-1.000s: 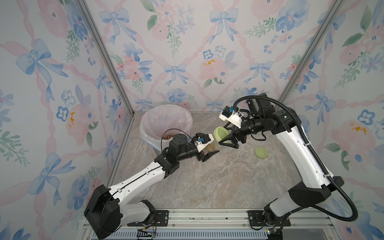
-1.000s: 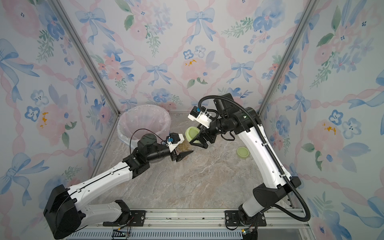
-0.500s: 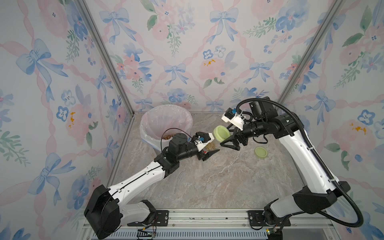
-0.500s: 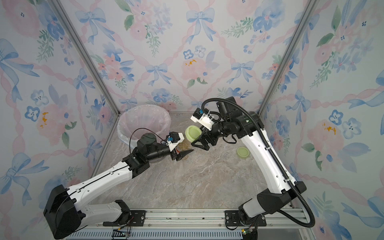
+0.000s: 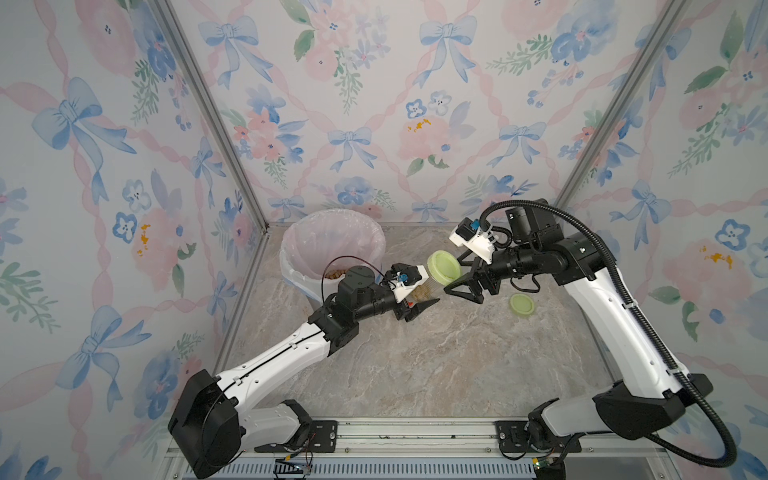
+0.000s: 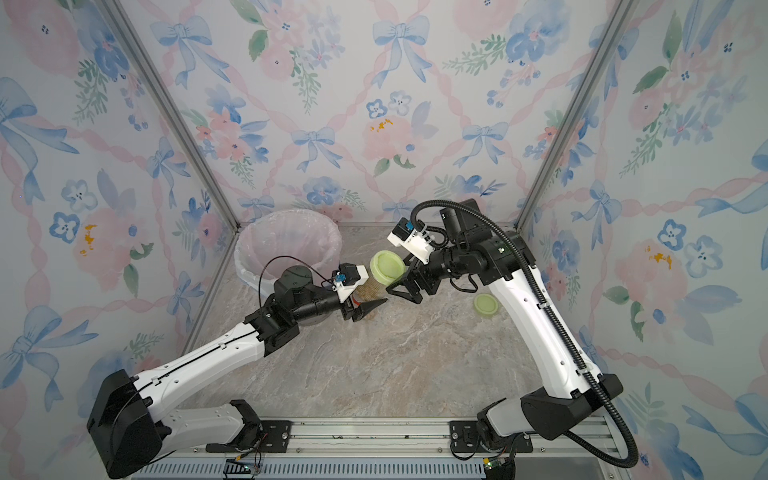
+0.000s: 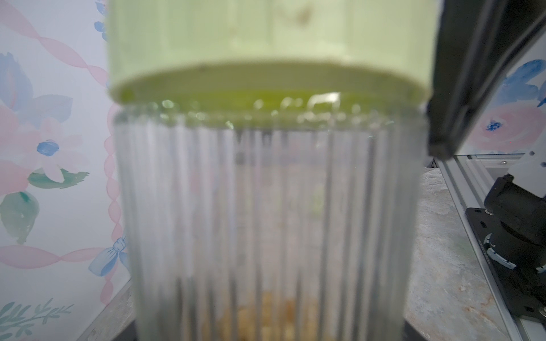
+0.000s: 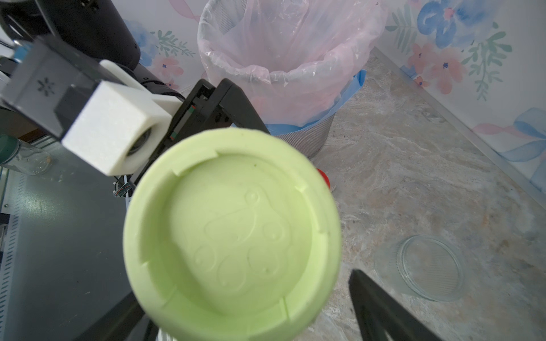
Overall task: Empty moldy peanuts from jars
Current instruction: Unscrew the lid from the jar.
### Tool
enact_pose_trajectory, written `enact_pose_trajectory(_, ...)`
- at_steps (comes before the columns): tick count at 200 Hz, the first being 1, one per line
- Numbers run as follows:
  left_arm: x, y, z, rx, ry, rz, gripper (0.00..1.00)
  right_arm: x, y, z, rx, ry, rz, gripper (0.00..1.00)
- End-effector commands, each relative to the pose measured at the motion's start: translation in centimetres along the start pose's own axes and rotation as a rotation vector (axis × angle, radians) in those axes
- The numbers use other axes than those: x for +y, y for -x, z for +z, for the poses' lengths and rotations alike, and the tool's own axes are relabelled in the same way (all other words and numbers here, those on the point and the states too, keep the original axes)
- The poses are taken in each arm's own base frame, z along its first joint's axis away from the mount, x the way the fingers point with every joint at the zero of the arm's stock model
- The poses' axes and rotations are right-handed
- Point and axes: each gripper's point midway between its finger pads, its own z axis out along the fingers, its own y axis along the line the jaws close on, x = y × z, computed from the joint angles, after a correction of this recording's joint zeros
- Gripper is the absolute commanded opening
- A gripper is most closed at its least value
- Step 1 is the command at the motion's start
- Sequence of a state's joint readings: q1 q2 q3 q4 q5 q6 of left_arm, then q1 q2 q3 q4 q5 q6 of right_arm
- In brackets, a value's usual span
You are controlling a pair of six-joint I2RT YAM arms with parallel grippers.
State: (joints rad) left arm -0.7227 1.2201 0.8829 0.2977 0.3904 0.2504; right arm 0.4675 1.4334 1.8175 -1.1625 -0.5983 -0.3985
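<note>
1. Pink-lined bin (image 5: 299,249) is standing far left on the desk (image 5: 415,365), brown bits (image 5: 334,273) lying inside.
2. Left hand (image 5: 417,303) is gripping the ribbed clear jar (image 5: 428,289) beside it; moldy peanuts (image 7: 266,316) are sitting at its bottom, green lid (image 5: 444,268) on.
3. Red lid (image 8: 323,177) is peeking out behind the jar.
4. Right hand (image 5: 457,278) is gaping open, flanking the green lid.
5. Loose lid (image 5: 523,305) is lying rightmost.

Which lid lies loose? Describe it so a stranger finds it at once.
From the bag-lined bin at the table's far left corner, look right past the capped jar in the middle. Beside the right arm, a pale green lid lies flat on the marble. Unlike the jar's matching lid, it sits on no jar.
</note>
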Motion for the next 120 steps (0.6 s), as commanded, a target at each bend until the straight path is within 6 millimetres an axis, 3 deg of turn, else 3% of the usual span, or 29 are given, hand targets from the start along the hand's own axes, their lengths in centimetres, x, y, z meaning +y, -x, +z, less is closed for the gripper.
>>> enact_pose_trajectory(1, 1.3, 4.9, -0.7, -0.140, 0.040, 0.064, 0.00, -0.1, -0.1, -0.8, -0.027, -0.019, 0.020, 0.98)
enact_pose_trajectory(81, 2.0, 5.2, -0.8, -0.142, 0.056, 0.072, 0.00, 1.2, -1.8, -2.1, -0.094, -0.050, 0.078, 0.98)
enact_pose_trajectory(120, 2.5, 5.1, -0.7, -0.135, 0.078, 0.083, 0.00, 1.2, -2.7, -2.7, -0.149, -0.104, 0.200, 0.97)
